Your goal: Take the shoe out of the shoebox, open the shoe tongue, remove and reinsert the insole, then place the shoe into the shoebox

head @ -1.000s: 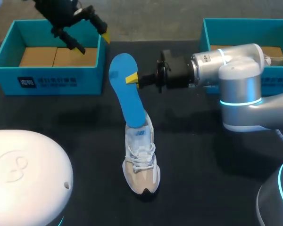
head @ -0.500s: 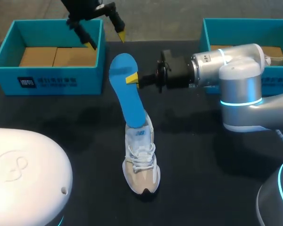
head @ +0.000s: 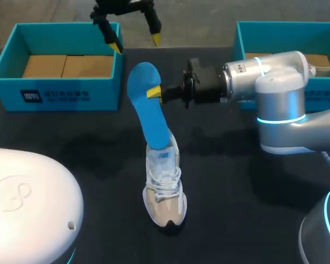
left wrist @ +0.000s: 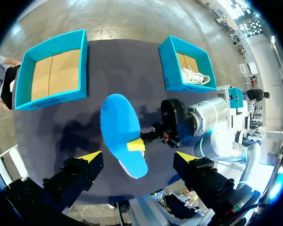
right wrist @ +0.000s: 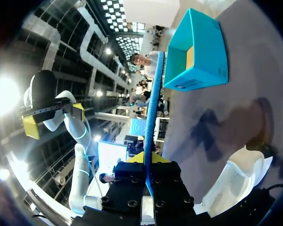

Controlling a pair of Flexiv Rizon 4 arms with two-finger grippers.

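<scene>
The right gripper (head: 154,92) pinches the blue insole (head: 148,113) — lower end in the sneaker (head: 165,190), mid-table.
Its long axis slants up toward the left gripper (head: 136,44), wide open and empty, beyond its top.

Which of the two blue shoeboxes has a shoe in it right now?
The right-hand shoebox: a white shoe lies inside it. The left-hand shoebox shows only its bare cardboard floor.
</scene>
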